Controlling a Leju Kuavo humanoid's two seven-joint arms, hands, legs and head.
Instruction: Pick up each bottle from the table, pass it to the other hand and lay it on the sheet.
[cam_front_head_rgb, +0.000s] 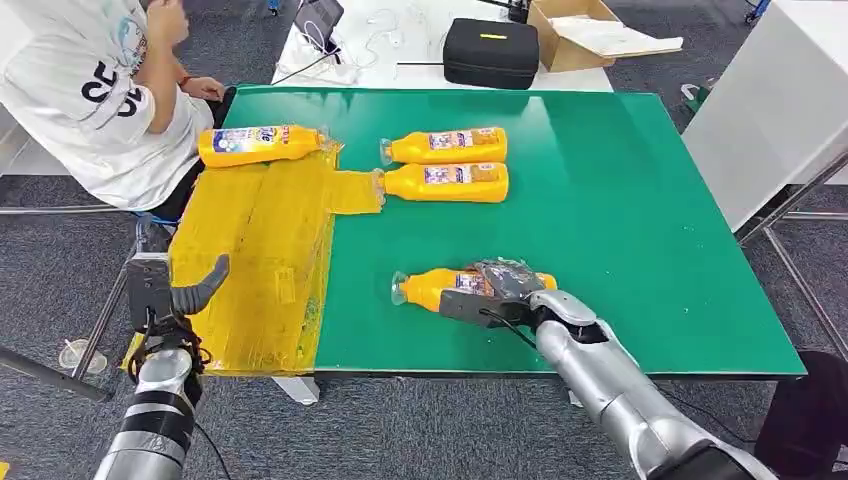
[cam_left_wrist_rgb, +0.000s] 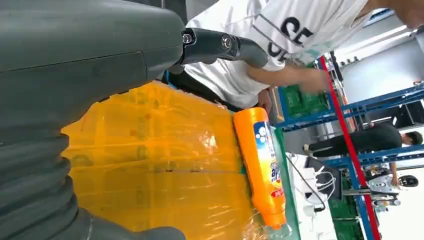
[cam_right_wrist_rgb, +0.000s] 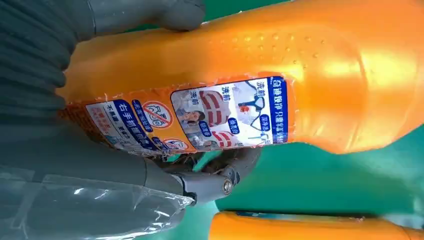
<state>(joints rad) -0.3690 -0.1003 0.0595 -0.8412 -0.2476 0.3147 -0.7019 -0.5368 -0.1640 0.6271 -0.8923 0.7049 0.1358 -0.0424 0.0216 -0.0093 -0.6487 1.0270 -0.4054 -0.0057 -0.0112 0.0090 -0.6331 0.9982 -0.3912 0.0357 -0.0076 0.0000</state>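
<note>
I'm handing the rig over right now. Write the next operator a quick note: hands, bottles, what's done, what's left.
Right hand: wrapped around the nearest bottle, which lies on the green table; I can't tell if it is lifted.
Left hand: holds nothing, fingers apart, over the near edge of the yellow sheet.
Done: one bottle on the sheet, at its far end.
Left: the gripped bottle needs passing to the left hand and laying down; then the two bottles lying side by side further back.
</note>
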